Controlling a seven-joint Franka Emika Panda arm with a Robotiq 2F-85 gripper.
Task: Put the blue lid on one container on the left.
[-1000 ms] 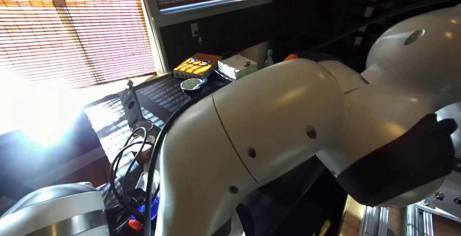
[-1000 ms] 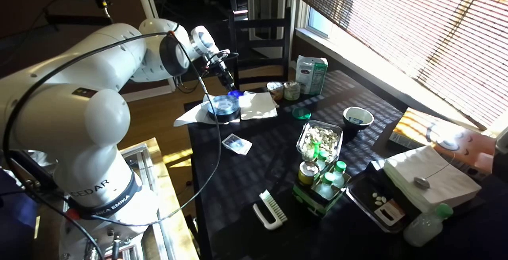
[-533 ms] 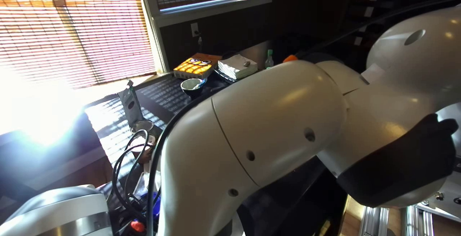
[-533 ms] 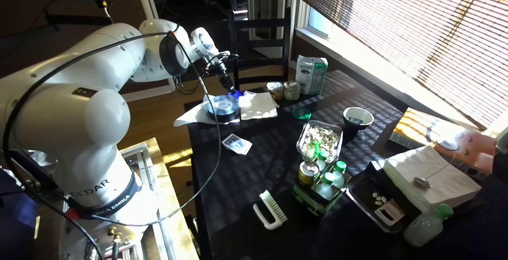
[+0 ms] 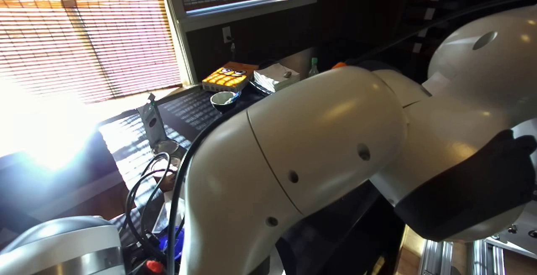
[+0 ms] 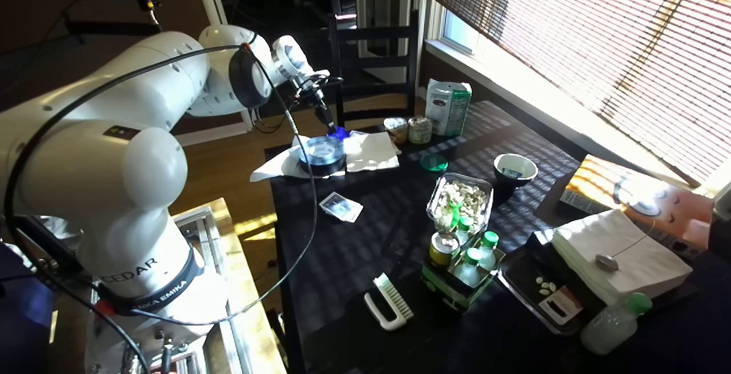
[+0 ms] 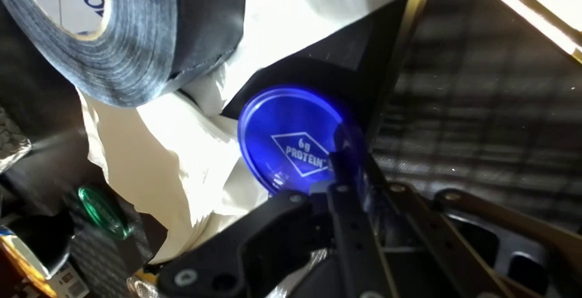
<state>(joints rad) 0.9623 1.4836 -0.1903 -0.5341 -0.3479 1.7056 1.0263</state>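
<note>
My gripper [image 7: 352, 154] is shut on the edge of the blue lid [image 7: 286, 120], with its fingers on either side of the rim. The lid is round, printed on top, and looks tilted in the grip. In an exterior view the gripper [image 6: 331, 127] reaches down to the lid [image 6: 341, 134] near the table's far edge. Two short cylindrical containers stand side by side beyond the paper: a brownish container [image 6: 396, 131] and a paler container [image 6: 420, 131]. Cables and the arm partly cover the blue lid [image 5: 178, 241] in an exterior view.
A thick tape roll [image 6: 321, 157] sits on white paper [image 6: 374, 154] beside the lid. Behind the containers stands an upright pouch [image 6: 448, 108]. A green lid [image 6: 434, 163], a dark bowl [image 6: 515, 171] and a clear tub [image 6: 461, 202] are further along the table.
The jaws have closed on the edge of the blue lid. The arm dipped slightly and then rose a little, and the lid now looks more tilted.
</note>
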